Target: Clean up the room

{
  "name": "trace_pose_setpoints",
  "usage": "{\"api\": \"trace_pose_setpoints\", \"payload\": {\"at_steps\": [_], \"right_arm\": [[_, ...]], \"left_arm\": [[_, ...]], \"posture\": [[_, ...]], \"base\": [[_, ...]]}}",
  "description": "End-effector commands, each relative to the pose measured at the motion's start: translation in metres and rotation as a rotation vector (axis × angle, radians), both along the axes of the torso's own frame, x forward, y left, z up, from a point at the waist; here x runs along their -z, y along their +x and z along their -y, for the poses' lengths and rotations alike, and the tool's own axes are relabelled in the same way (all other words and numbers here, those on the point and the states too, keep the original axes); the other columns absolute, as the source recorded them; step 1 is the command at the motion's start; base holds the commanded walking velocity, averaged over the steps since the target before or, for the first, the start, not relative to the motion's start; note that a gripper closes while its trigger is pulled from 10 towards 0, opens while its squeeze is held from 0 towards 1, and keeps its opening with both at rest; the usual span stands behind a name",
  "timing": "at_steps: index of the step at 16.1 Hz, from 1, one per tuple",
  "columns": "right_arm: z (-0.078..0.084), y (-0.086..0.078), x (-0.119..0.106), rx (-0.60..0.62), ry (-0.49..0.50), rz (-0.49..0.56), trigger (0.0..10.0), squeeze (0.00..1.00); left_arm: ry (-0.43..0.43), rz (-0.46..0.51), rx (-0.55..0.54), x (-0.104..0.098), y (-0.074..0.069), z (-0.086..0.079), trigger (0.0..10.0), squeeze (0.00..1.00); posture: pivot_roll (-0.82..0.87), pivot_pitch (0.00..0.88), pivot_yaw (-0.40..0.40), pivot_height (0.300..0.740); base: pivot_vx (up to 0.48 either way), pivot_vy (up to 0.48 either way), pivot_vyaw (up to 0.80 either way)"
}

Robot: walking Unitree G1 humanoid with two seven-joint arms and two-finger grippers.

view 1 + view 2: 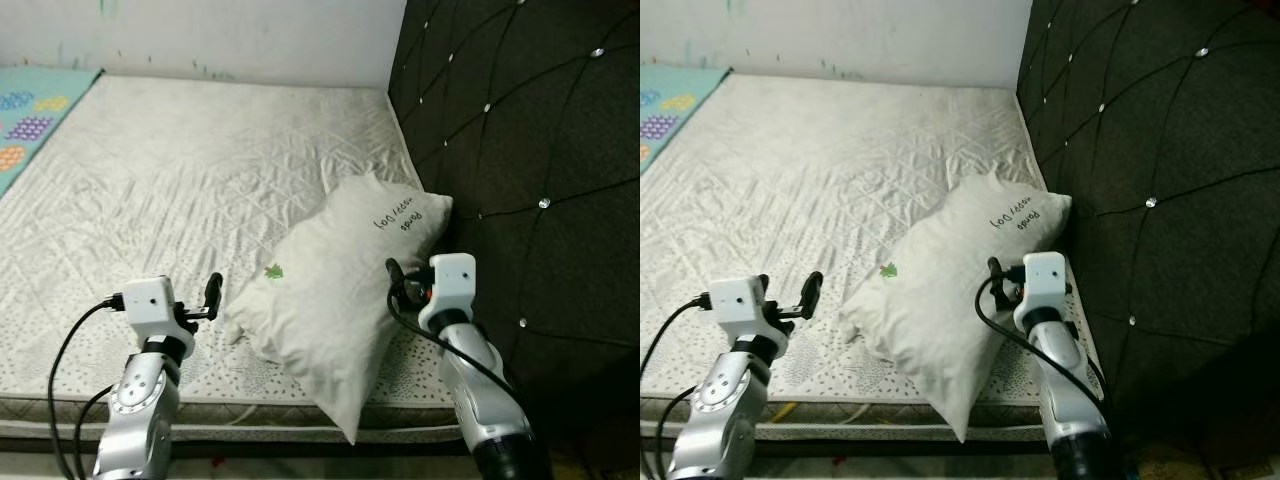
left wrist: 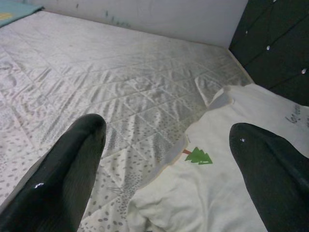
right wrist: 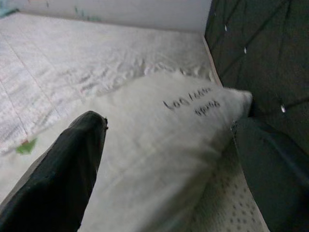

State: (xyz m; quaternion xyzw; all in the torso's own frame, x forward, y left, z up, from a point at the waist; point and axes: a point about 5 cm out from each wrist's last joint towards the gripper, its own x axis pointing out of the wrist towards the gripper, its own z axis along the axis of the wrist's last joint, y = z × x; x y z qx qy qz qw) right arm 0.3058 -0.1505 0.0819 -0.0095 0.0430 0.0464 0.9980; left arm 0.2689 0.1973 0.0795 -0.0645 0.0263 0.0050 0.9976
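Note:
A white pillow [image 1: 330,300] with a small green tree print and dark handwriting lies askew on the bare quilted mattress [image 1: 200,170]. Its far corner is against the headboard and its near corner hangs over the bed's front edge. My left gripper [image 1: 205,303] hovers open just left of the pillow's left corner. In the left wrist view that gripper [image 2: 166,130] has its fingers spread wide, with the pillow [image 2: 217,183] ahead. My right gripper [image 1: 400,283] is open at the pillow's right side, and in the right wrist view [image 3: 166,123] its fingers straddle the pillow [image 3: 159,159].
A black tufted headboard [image 1: 530,150] rises along the bed's right side, close to my right arm. A colourful play mat [image 1: 30,120] lies at the far left. A white wall [image 1: 250,35] stands behind the bed. The mattress front edge [image 1: 250,410] is just below my arms.

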Motion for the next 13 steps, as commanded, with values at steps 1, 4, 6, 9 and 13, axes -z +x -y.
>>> {"api": "trace_pose_setpoints", "payload": {"at_steps": [1,4,6,9,13], "right_arm": [[0.0070,-0.0034,0.0003,0.016,0.018,-0.011,10.0,0.00],[0.0037,-0.0107,0.0033,-0.016,-0.011,-0.023,10.0,0.00],[0.0028,-0.0118,0.0040,-0.021,-0.013,-0.028,10.0,0.00],[0.0022,-0.0126,0.0037,-0.025,-0.008,-0.037,10.0,0.00],[0.0010,-0.0119,0.0031,-0.027,-0.004,-0.039,10.0,0.00]], "left_arm": [[0.018,0.001,-0.011,-0.0022,-0.0032,-0.0043,10.0,0.00],[0.024,0.004,-0.004,-0.0041,-0.0076,-0.0026,10.0,0.00],[0.029,-0.001,-0.015,-0.0040,-0.0084,-0.0035,10.0,0.00],[0.020,-0.012,-0.029,-0.0042,-0.0099,-0.0054,10.0,0.00],[0.009,-0.021,-0.032,-0.0036,-0.0102,-0.0058,10.0,0.00]], "posture": [[-0.07,0.119,-0.034,0.740],[-0.07,0.143,-0.032,0.740],[-0.07,0.147,-0.031,0.735],[-0.06,0.146,-0.031,0.705],[-0.06,0.147,-0.027,0.655]], "base": [[0.000,0.000,0.00],[0.000,0.000,0.00],[0.000,0.000,0.00],[0.000,0.000,0.00],[0.000,0.000,0.00]]}}
